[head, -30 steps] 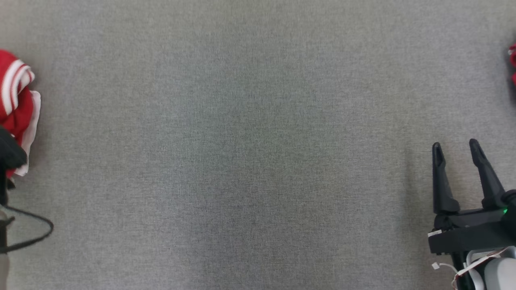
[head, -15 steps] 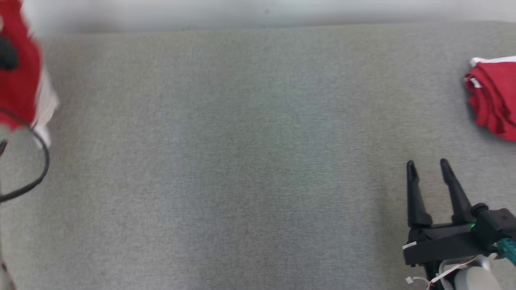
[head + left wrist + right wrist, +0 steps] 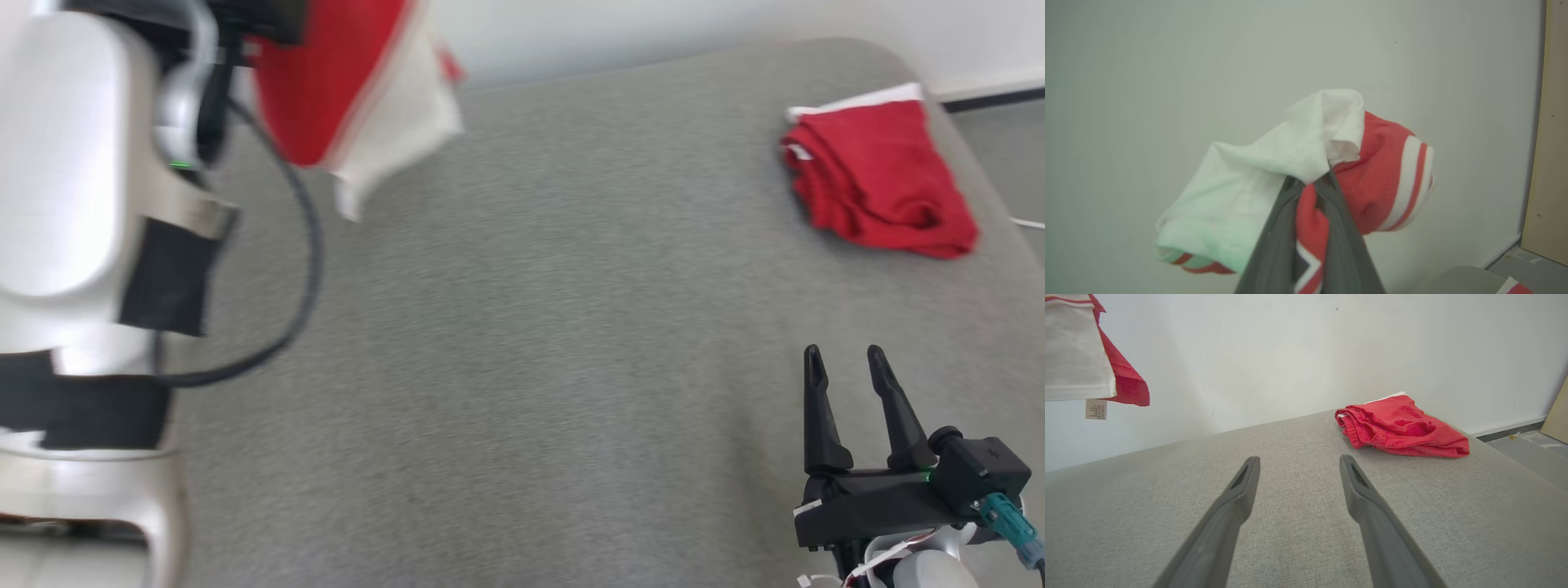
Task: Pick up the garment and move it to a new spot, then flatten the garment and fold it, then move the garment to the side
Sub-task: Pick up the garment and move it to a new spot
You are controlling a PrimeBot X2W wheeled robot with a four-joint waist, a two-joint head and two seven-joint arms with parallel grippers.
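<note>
A red garment with white panels and white stripes [image 3: 1372,179] hangs in the air, bunched up, and my left gripper [image 3: 1312,185] is shut on it. In the head view that garment [image 3: 351,90] dangles at the top left, above the far left part of the grey table [image 3: 522,327], beyond my raised left forearm [image 3: 73,163]. The right wrist view catches its lower hem and label [image 3: 1077,355] at the upper left. My right gripper [image 3: 845,359] hovers low at the table's near right, open with nothing between its fingers [image 3: 1237,490].
A second garment, plain red with a white edge [image 3: 882,175], lies crumpled at the table's far right corner [image 3: 1400,426]. A pale wall [image 3: 1290,347] runs behind the table. Floor and a wooden panel [image 3: 1549,163] lie to the right. A black cable [image 3: 302,245] loops off my left arm.
The head camera has tilted up and turned, bringing the wall and far edge into view. My left arm has lifted the garment off the table's left side. The right gripper stays open.
</note>
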